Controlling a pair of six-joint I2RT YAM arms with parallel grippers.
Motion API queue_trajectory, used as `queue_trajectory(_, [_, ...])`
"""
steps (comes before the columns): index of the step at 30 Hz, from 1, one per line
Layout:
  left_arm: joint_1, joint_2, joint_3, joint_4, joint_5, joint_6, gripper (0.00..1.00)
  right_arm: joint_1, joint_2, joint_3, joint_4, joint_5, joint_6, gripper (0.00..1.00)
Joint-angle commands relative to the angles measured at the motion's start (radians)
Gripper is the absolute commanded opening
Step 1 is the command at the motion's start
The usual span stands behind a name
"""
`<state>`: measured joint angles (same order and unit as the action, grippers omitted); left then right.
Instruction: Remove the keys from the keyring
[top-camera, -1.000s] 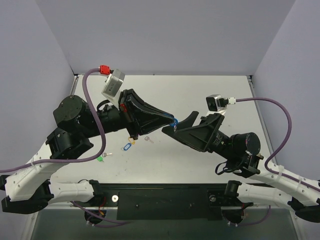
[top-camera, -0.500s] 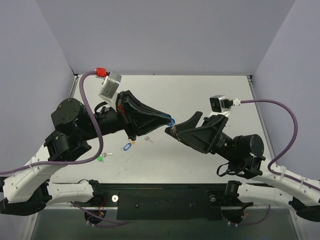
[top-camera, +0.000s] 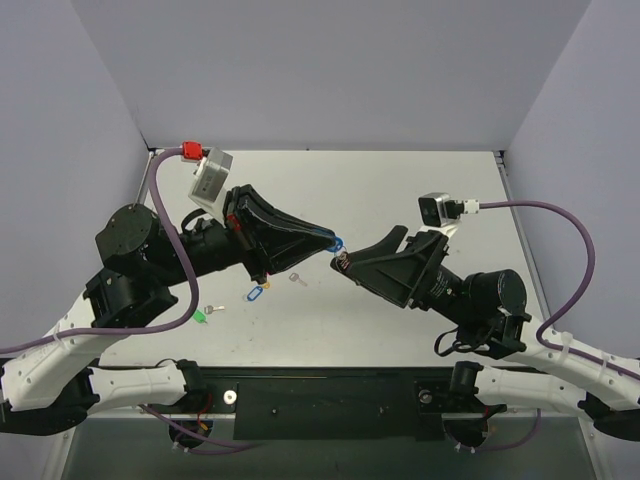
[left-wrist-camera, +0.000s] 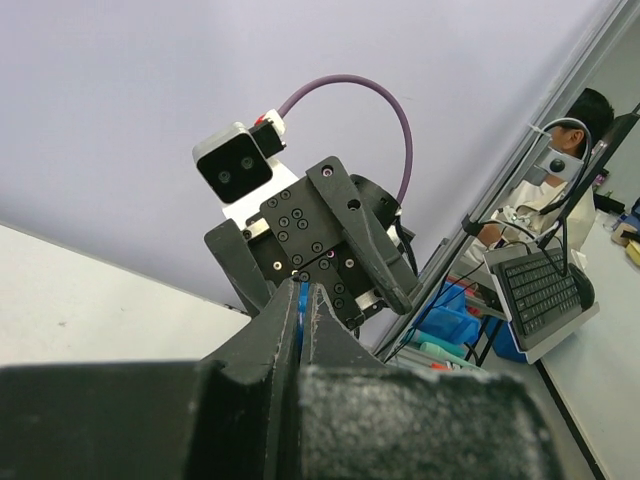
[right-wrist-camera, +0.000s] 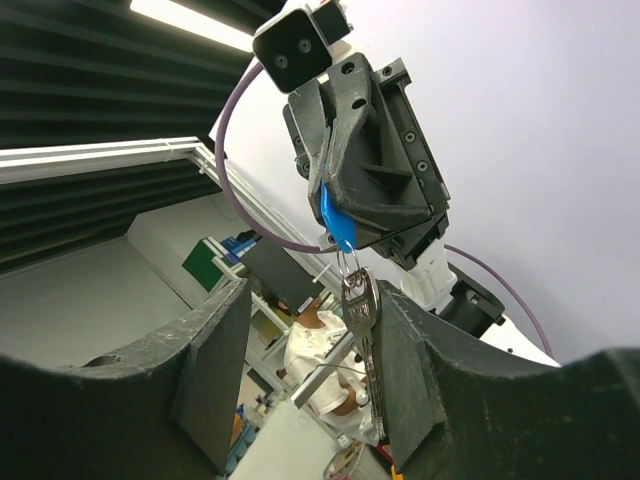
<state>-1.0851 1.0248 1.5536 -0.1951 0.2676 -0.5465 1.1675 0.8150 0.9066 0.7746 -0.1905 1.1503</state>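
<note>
My left gripper (top-camera: 333, 242) is shut on a blue plastic tag (right-wrist-camera: 337, 222) and holds it above the table; a sliver of the tag shows between its fingers in the left wrist view (left-wrist-camera: 300, 303). A small keyring (right-wrist-camera: 347, 262) hangs from the tag with a silvery key (right-wrist-camera: 360, 305) on it. My right gripper (top-camera: 347, 262) is open right below, and the key hangs between its fingers, against the right finger (right-wrist-camera: 410, 370). Loose on the table lie a blue-tagged key (top-camera: 256, 293), a yellow-tagged one (top-camera: 265, 282), a green-tagged one (top-camera: 203, 316) and a small bare key (top-camera: 296, 278).
The white table (top-camera: 400, 190) is walled by pale panels at the back and both sides. The loose keys lie under and just in front of the left arm (top-camera: 180, 250). Purple camera cables arc over both arms.
The left gripper tip has shifted slightly left. The left gripper stays shut on the blue tag and the right is closing around the hanging key.
</note>
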Motion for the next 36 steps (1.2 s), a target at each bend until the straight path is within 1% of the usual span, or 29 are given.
queue_trajectory(1, [-0.004,-0.026,-0.01,0.057,-0.025,-0.001,0.0,0.02,-0.005,0.052,0.034,0.016,-0.043,0.45])
queue_trajectory(5, [-0.004,-0.037,-0.018,0.056,-0.036,-0.001,0.0,0.024,-0.007,0.058,0.018,0.025,-0.054,0.41])
queue_trajectory(12, [-0.004,-0.052,-0.033,0.054,-0.061,0.006,0.0,0.031,-0.002,0.061,0.009,0.031,-0.058,0.31])
queue_trajectory(19, [-0.004,-0.057,-0.04,0.059,-0.062,0.003,0.0,0.038,0.001,0.067,-0.009,0.039,-0.07,0.24])
queue_trajectory(21, [-0.004,-0.06,-0.046,0.068,-0.061,0.0,0.0,0.04,0.001,0.067,-0.015,0.04,-0.073,0.2])
queue_trajectory(25, [-0.004,-0.069,-0.059,0.074,-0.065,0.0,0.0,0.044,0.003,0.078,-0.043,0.043,-0.083,0.07])
queue_trajectory(27, [-0.004,-0.077,-0.07,0.085,-0.059,0.0,0.0,0.046,0.003,0.081,-0.063,0.046,-0.089,0.03])
queue_trajectory(29, [-0.004,-0.087,-0.085,0.1,-0.065,-0.001,0.0,0.047,0.0,0.084,-0.083,0.049,-0.096,0.01])
queue_trajectory(32, [-0.004,-0.103,-0.108,0.103,-0.074,0.0,0.0,0.047,-0.002,0.087,-0.119,0.059,-0.106,0.0])
queue_trajectory(33, [-0.004,-0.114,-0.115,0.103,-0.077,0.0,0.02,0.047,-0.004,0.09,-0.141,0.06,-0.113,0.0])
queue_trajectory(34, [-0.004,-0.121,-0.127,0.102,-0.079,0.002,0.08,0.049,-0.005,0.092,-0.152,0.062,-0.116,0.0])
queue_trajectory(35, [-0.004,-0.133,-0.133,0.092,-0.087,0.003,0.21,0.049,-0.008,0.097,-0.178,0.059,-0.124,0.0])
queue_trajectory(36, [-0.004,-0.143,-0.142,0.083,-0.091,0.008,0.3,0.049,-0.011,0.1,-0.193,0.057,-0.129,0.0])
